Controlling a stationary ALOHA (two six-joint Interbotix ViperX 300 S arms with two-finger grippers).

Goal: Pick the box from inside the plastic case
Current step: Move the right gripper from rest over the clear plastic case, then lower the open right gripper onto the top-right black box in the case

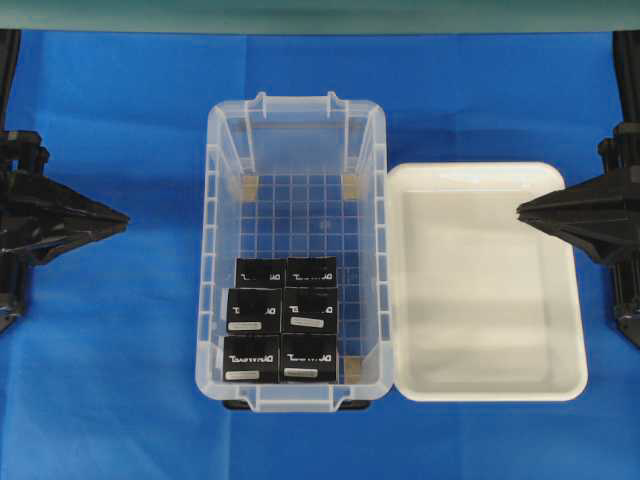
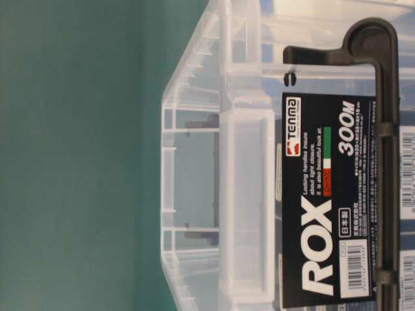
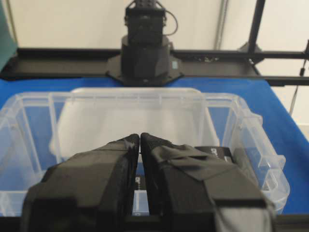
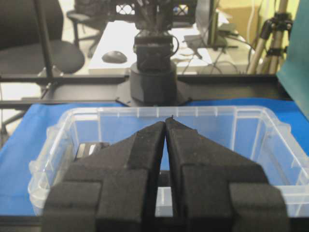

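Currently no grasp has begun; both arms sit at the outer edges of the blue table cover (image 1: 120, 380), well apart from the work. Left gripper (image 1: 122, 216) rests near the cover's left edge, jaws pressed together at the tips, holding nothing; its wrist view confirms the fingers (image 3: 126, 150) meet. Right gripper (image 1: 522, 210) sits at the right edge, its tip over the rim of the white tray (image 1: 480, 385), jaws likewise closed and empty.

Plastic case (image 1: 215, 250) stands at the middle of the cover, long axis running from the far edge to the near edge, with the white tray just beside its right wall. Six black boxes are packed in two columns of three against the case's near wall; the far half of the grid floor is bare. Candidate box (image 1: 310, 270) is the far one of the right column, with open floor on its far side. The table-level view shows mostly the case's end wall and product label, and only parts of the boxes.

Judged step: the approach, not yet started. Next move calls for one gripper to open, travel over the case rim, and descend vertically. Boxes touch their neighbours, so finger clearance looks available only on exposed faces.
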